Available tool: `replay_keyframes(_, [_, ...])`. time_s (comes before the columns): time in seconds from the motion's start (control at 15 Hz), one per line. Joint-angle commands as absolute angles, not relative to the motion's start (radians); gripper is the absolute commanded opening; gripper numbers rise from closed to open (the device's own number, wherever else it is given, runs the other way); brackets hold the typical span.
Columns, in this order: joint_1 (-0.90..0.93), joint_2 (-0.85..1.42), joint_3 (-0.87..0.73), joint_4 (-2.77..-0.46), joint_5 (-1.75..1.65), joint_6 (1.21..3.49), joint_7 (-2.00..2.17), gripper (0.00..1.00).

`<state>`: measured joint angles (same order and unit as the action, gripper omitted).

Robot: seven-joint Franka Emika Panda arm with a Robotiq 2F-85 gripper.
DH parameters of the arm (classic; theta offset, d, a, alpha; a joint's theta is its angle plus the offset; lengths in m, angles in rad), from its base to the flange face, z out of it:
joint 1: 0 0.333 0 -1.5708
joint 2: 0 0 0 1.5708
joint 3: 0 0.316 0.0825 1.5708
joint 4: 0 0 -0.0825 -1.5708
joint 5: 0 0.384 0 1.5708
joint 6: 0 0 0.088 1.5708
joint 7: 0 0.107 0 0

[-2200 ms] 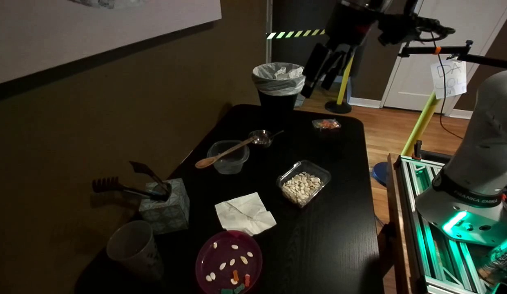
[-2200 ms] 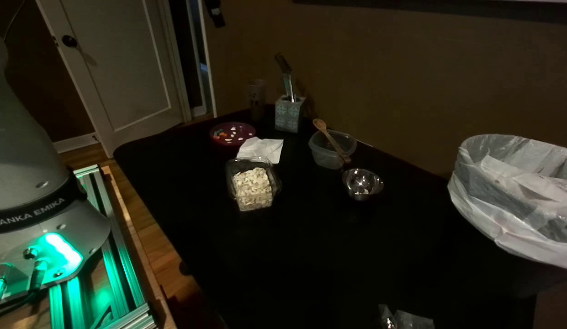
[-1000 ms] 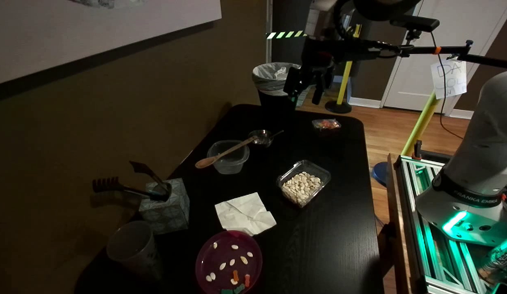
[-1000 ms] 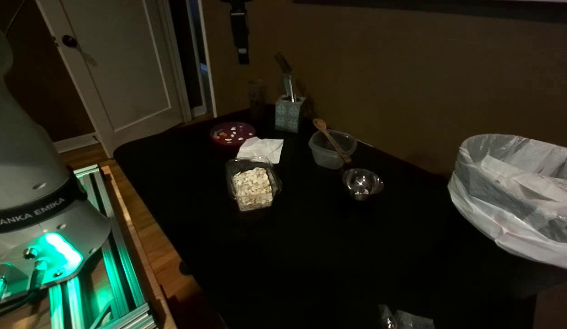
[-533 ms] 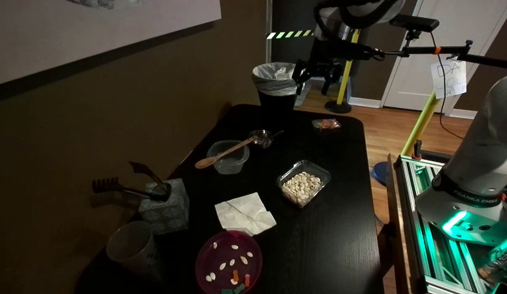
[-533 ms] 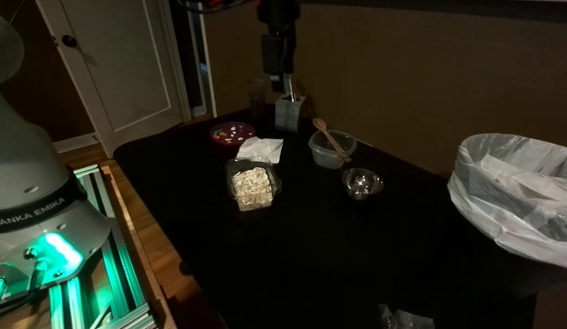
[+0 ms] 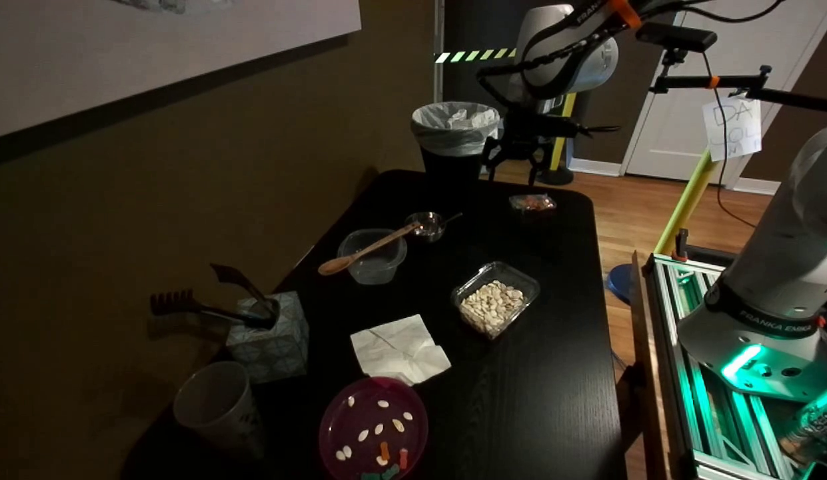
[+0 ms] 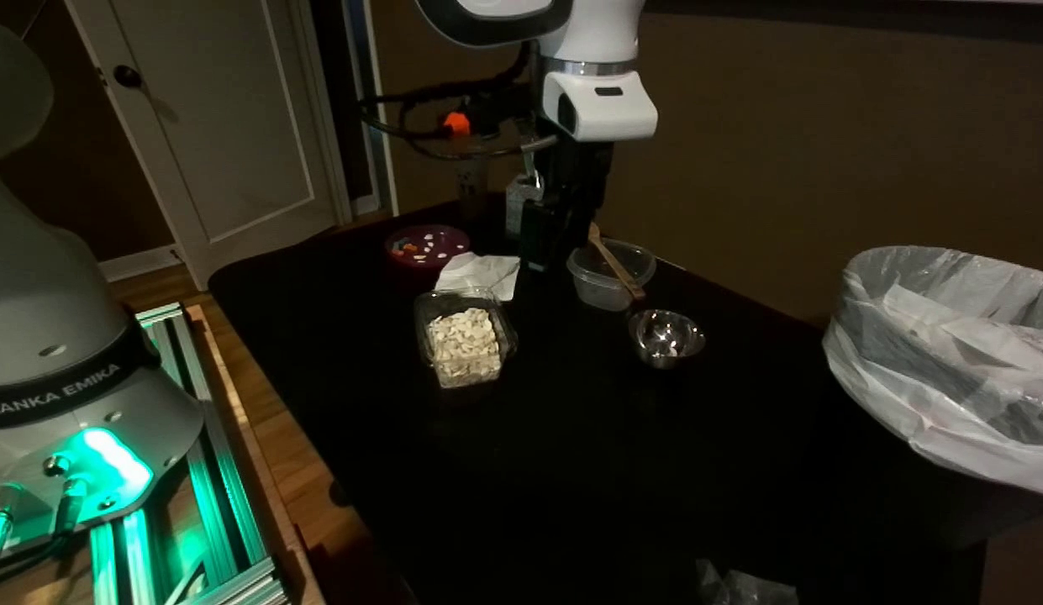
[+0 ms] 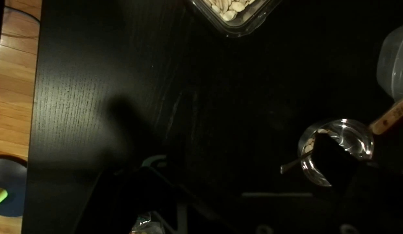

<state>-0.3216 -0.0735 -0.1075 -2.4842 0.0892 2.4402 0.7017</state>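
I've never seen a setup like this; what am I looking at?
This is a robot arm; its hand is a two-fingered gripper. Two viewpoints look on from outside; the third looks down from the wrist. On the black table sit a clear plastic container of what look like pumpkin seeds, a small shiny bowl, a see-through packet, a wooden spoon lying across a plastic tub, a paper napkin and a purple dish with more seeds. The gripper is open above the table and holds nothing.

It's dim in here: in an exterior view, a brown wall (image 7: 186,213) runs left of the black table (image 7: 540,400), and wooden flooring (image 7: 626,220) stretches far right to a pale door (image 7: 673,127).
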Motion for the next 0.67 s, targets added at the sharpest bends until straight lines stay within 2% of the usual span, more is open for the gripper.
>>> replay_keyframes(0.0, [-0.289,-0.077,-0.141,-2.482,0.085,2.438,0.704,1.0])
replay_keyframes(0.27, [-0.285,-0.104,-0.138,-2.495,0.095,2.471,0.713,1.0])
replay_keyframes(0.4, [-0.254,-0.087,-0.164,-2.504,0.271,2.568,0.545,1.0])
replay_keyframes(0.6, [-0.151,-0.118,-0.287,-2.503,0.523,2.541,0.348,1.0])
